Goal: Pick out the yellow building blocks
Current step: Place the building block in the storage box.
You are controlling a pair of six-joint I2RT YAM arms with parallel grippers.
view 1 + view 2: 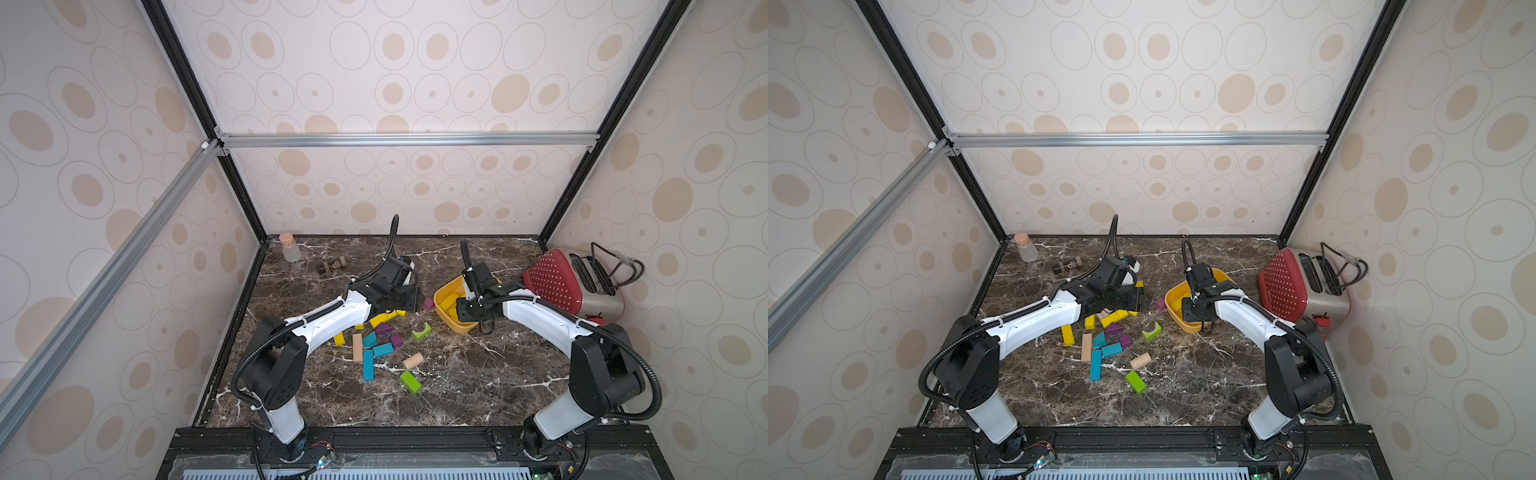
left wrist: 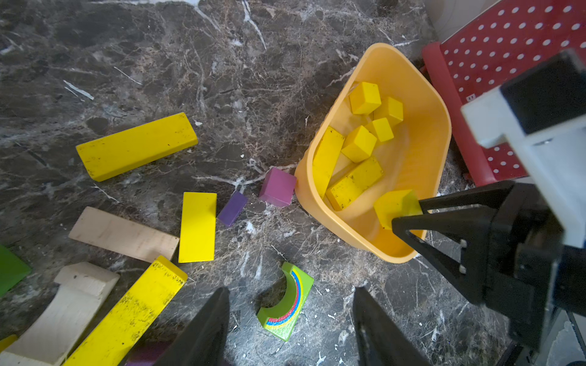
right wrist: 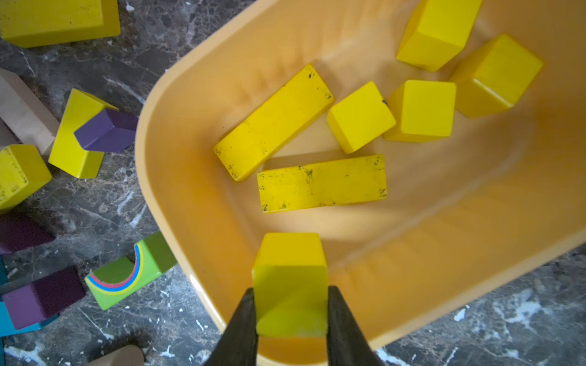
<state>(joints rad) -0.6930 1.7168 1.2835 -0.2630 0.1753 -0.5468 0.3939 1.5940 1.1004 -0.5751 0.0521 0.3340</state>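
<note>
Right gripper [image 3: 290, 304] clamped on yellow cube [image 3: 290, 269], over orange-yellow bowl [image 3: 177, 190] (six yellow blocks [image 3: 322, 183] inside). Left gripper [image 2: 290, 291] jaws apart, empty, beside bowl.

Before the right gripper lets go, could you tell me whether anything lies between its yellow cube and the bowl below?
Nothing visible does. The right gripper holds the yellow cube just inside the rim of the bowl, and the bowl floor beneath it looks bare; the other yellow blocks lie farther in.
</note>
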